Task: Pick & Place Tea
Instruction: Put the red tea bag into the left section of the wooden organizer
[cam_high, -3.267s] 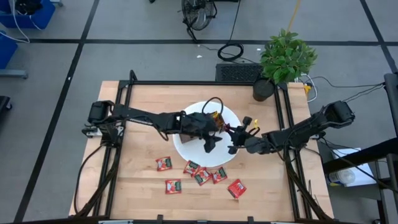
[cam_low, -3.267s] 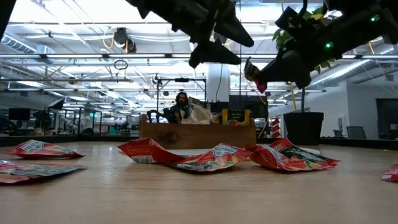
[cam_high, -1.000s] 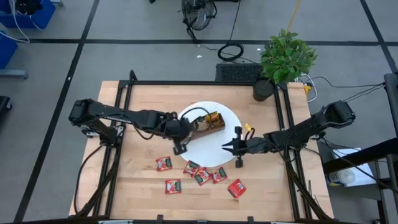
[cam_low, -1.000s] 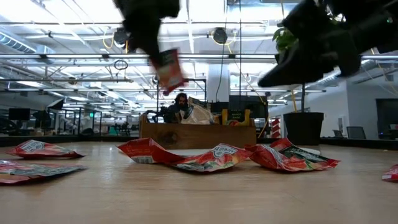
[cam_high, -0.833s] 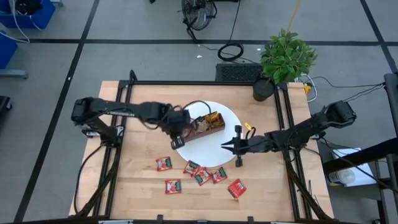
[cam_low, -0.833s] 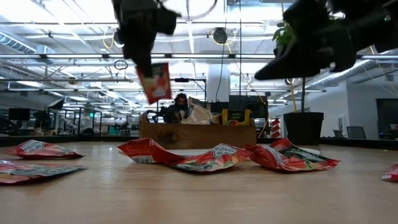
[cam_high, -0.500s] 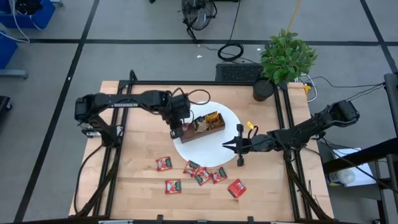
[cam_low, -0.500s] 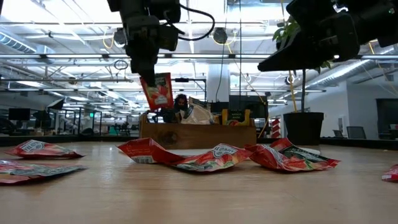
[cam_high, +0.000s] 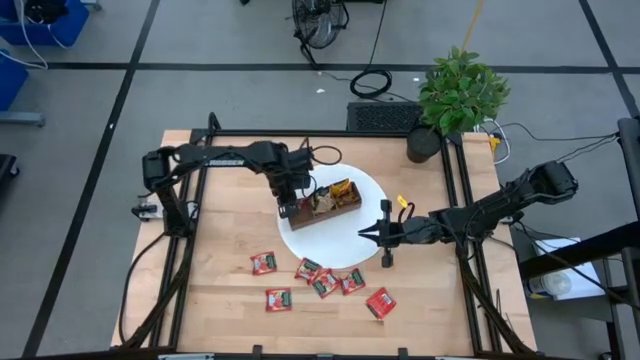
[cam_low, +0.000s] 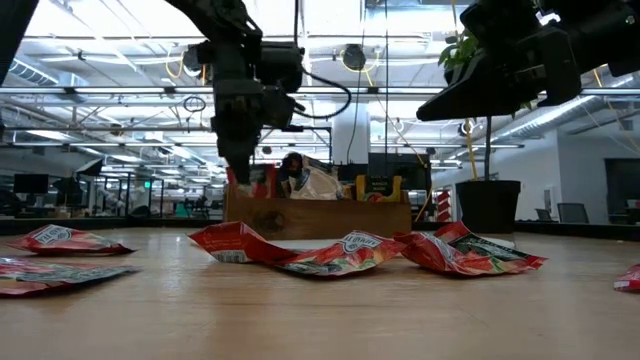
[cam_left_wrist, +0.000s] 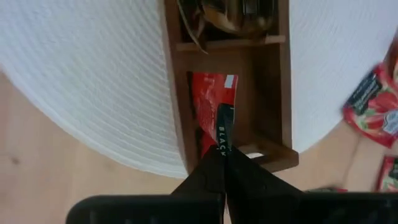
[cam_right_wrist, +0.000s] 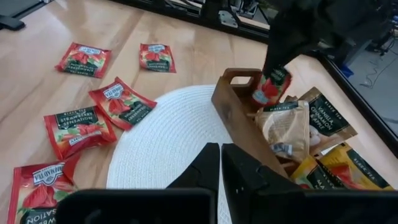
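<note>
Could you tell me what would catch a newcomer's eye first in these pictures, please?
Most striking is the left gripper, shut on a red tea sachet and lowering it into the end compartment of the wooden tray on the round white mat. Next come the loose red sachets scattered on the table's near side, and the right gripper, shut and empty over the mat's right edge.

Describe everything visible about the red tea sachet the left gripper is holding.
The red tea sachet is a small flat packet with a dark label strip. The left gripper, shut, pinches one edge, so it hangs upright into the end compartment of the wooden tray, partly inside. That compartment looks otherwise empty. The tray sits on the white round mat.
</note>
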